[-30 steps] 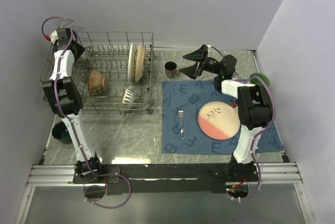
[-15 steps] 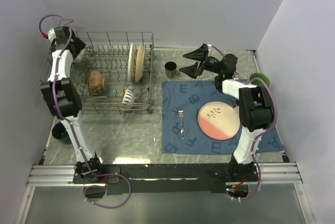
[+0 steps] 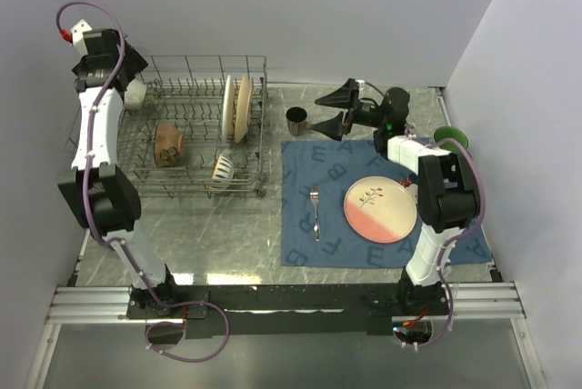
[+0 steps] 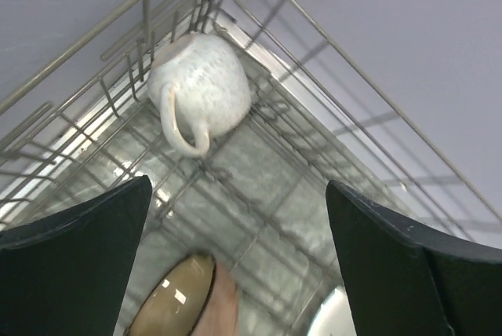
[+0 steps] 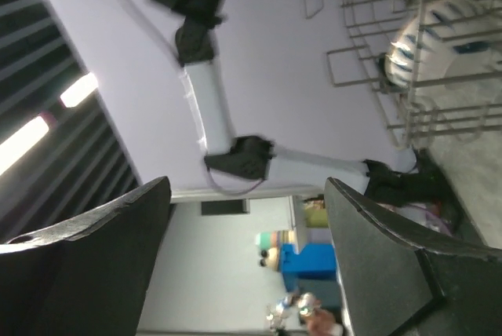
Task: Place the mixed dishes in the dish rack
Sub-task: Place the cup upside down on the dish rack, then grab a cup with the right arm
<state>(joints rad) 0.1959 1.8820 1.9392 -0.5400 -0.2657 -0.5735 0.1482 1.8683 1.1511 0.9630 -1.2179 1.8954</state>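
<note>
Well, the left gripper (image 4: 235, 187) hangs over the far-left corner of the dish rack (image 3: 182, 66), fingers spread wide and empty; below it a white mug (image 4: 202, 89) lies on its side in the rack; two plates (image 3: 236, 107) stand upright among the tines; the right gripper (image 3: 333, 108), also spread and holding nothing, points at a dark mug (image 3: 296, 120) near the rack; a fork (image 3: 315, 210) and a pink-and-cream plate (image 3: 380, 210) lie on the blue placemat (image 3: 455, 234).
</note>
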